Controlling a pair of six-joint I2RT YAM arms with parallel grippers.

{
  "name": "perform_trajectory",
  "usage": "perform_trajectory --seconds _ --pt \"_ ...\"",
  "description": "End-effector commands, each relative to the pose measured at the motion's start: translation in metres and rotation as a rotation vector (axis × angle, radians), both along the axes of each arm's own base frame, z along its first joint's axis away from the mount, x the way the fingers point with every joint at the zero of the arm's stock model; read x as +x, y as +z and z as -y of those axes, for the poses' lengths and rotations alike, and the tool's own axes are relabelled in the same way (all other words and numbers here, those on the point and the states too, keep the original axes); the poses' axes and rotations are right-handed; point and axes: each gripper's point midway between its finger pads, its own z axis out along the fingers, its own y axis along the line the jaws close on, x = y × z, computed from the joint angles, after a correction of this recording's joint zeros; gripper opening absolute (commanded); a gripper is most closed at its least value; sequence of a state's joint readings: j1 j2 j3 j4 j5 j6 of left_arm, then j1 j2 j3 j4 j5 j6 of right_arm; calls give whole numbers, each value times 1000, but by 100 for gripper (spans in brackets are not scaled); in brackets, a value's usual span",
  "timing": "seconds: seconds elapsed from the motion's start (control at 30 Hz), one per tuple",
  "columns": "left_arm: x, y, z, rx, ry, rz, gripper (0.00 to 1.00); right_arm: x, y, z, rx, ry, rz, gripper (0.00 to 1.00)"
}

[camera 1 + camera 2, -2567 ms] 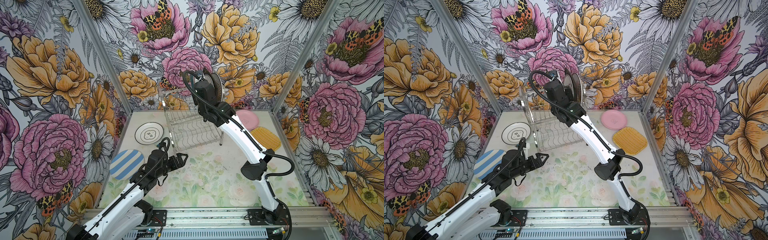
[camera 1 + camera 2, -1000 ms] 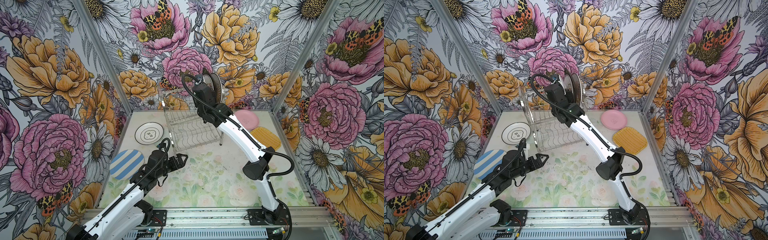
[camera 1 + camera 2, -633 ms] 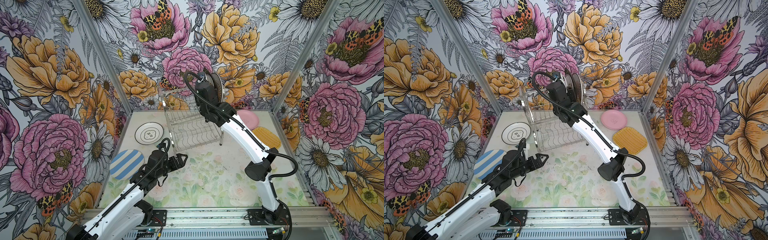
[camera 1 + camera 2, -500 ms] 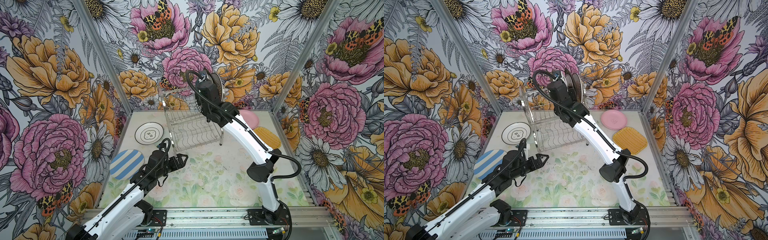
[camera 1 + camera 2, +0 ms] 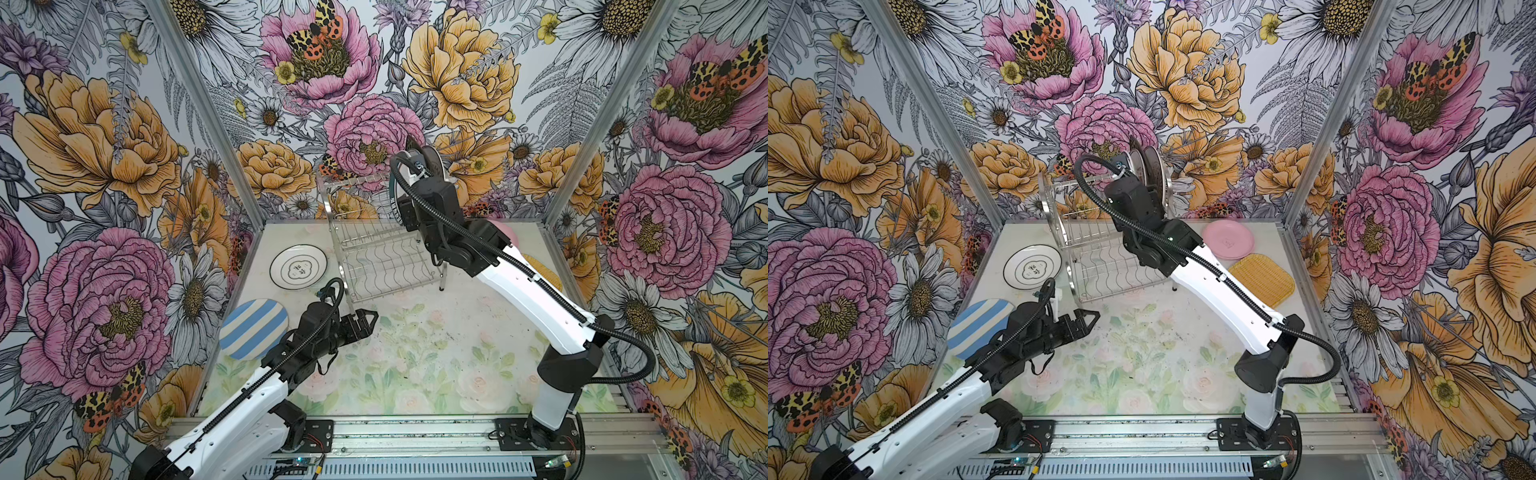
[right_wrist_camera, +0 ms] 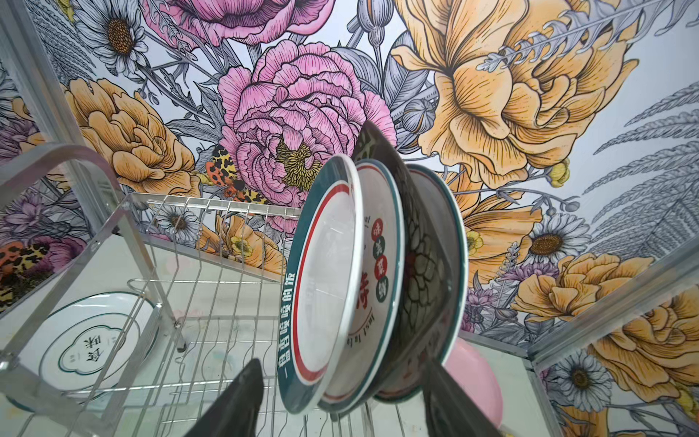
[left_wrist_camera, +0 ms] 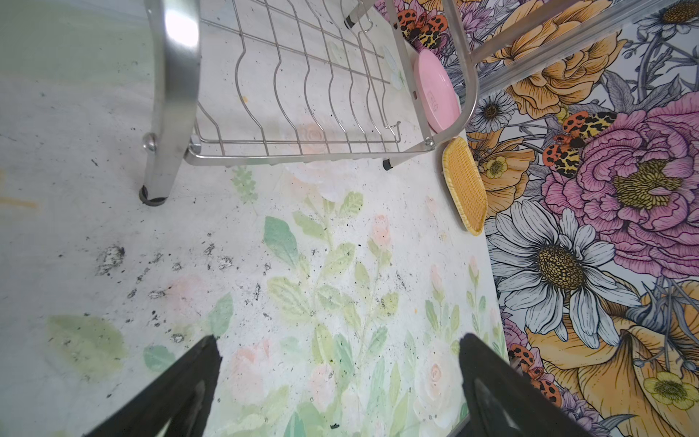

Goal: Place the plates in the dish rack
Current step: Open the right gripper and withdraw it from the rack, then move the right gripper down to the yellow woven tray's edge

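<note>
The steel wire dish rack (image 5: 374,257) (image 5: 1108,266) stands at the back middle of the table. Several plates stand on edge at the right end of its upper tier, the nearest white with a teal rim and red ring (image 6: 325,272), a black floral one (image 6: 420,265) behind. My right gripper (image 6: 344,363) is open, its fingers either side of their lower edges, gripping none. A white printed plate (image 5: 298,266), a blue-white striped plate (image 5: 253,328), a pink plate (image 5: 1227,239) and a yellow woven plate (image 5: 1262,280) lie on the table. My left gripper (image 5: 372,318) (image 7: 340,340) hangs open and empty by the rack's front left leg.
The rack's lower tier (image 7: 302,94) holds nothing. Flowered walls close in the table on three sides. My right arm (image 5: 523,286) stretches over the table's right half, partly covering the pink and yellow plates in a top view.
My right arm's elbow has swung out to the right while its gripper stays at the rack's upper tier. The left arm has not moved.
</note>
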State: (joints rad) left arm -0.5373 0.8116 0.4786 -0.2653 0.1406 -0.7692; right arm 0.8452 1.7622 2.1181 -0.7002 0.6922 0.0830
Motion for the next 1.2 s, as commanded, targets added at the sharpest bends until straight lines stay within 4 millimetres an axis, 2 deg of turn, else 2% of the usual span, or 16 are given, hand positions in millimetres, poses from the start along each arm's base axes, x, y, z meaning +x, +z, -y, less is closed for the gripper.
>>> perform_trajectory --seconds 0.0,0.23,0.27,0.5,0.67,0.93,1.17 --pt "3 7 0 -3 20 25 99 -20 -6 14 80 24 -36 71" --pt "4 9 5 -7 11 35 99 -47 -69 53 108 12 -174 79" --pt "4 9 6 -5 9 34 99 -44 -79 68 119 -17 -196 79" --pt "5 6 16 -5 -11 35 99 -41 -147 130 181 -120 -355 79" --pt "7 4 20 -13 -17 35 99 -21 -185 176 226 -196 -462 80" --pt "7 1 23 -14 -28 33 99 30 -238 249 320 -348 -564 84" --pt "5 -4 22 -26 -23 25 99 69 -283 302 409 -457 -626 89"
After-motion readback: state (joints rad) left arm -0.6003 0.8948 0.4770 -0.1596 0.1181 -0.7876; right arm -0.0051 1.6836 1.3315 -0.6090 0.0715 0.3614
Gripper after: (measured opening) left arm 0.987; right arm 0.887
